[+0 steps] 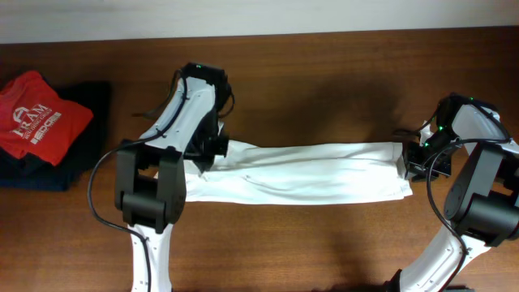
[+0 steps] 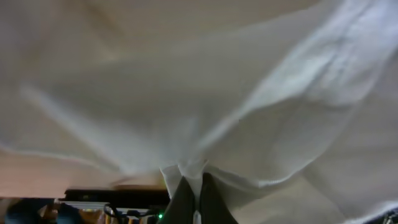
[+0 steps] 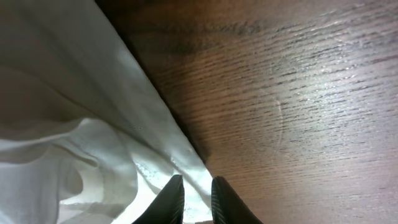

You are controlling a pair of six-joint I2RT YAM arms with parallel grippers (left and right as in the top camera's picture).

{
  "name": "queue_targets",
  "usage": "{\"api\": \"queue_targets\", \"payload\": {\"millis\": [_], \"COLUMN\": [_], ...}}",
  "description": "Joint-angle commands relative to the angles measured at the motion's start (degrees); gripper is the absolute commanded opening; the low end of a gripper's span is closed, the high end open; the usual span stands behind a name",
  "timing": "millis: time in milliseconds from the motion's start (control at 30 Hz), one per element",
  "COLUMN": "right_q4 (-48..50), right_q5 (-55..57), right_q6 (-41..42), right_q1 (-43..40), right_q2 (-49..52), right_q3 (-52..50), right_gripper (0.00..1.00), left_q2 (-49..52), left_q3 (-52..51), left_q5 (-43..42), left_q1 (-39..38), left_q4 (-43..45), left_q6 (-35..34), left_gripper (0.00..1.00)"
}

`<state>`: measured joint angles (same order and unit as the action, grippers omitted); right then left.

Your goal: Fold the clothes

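Observation:
The white T-shirt [image 1: 308, 172] lies stretched into a long horizontal band across the middle of the wooden table in the overhead view. My left gripper [image 1: 209, 150] is shut on the shirt's left end; in the left wrist view the two dark fingers [image 2: 196, 186] pinch a fold of white cloth [image 2: 205, 93] that fills the frame. My right gripper [image 1: 415, 158] is part open at the shirt's right end; in the right wrist view its fingers [image 3: 196, 190] stand apart over the cloth's edge [image 3: 93, 143]. The green-and-dark print is not visible.
A red shirt with white lettering [image 1: 40, 118] lies on a dark folded garment [image 1: 77, 154] at the far left of the table. Bare brown tabletop [image 1: 324, 89] surrounds the white shirt. The table's back edge meets a light wall [image 1: 259, 16].

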<state>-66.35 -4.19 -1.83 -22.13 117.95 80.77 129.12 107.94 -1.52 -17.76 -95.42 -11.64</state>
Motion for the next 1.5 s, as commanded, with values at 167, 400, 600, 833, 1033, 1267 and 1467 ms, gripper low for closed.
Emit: {"api": "queue_targets", "payload": {"millis": [167, 400, 600, 833, 1033, 1267, 1467], "right_q4": [-0.02, 0.22, 0.24, 0.42, 0.33, 0.52, 0.52], "right_q5": [-0.33, -0.31, -0.31, -0.33, -0.33, -0.31, -0.31], "right_q6": [-0.33, -0.33, -0.33, -0.33, -0.33, -0.33, -0.33], "right_q1": [0.0, 0.0, 0.0, 0.0, 0.0, 0.0, 0.0], "right_q2": [0.17, 0.17, 0.17, 0.17, 0.17, 0.17, 0.17], "right_q3": [-0.26, -0.26, -0.26, -0.26, -0.26, -0.26, -0.26], "right_gripper": [0.2, 0.2, 0.21, 0.2, 0.2, 0.21, 0.21], "left_q2": [-0.7, 2.21, 2.19, 2.14, 5.75, 5.75, 5.77], "left_q3": [7.37, 8.17, 4.59, 11.04, 8.35, 8.35, -1.16], "left_q5": [5.31, 3.39, -2.8, -3.89, 0.55, 1.31, 8.02], "left_q1": [2.29, 9.94, 9.68, 10.51, 10.47, 17.4, 16.44], "left_q4": [2.71, 8.92, 10.58, 12.66, 15.87, -0.96, 0.61], "left_q6": [-2.05, -7.19, -6.86, -4.15, -4.17, -6.73, -7.85], "left_gripper": [0.55, 0.3, 0.28, 0.28, 0.0, 0.0, 0.01]}}
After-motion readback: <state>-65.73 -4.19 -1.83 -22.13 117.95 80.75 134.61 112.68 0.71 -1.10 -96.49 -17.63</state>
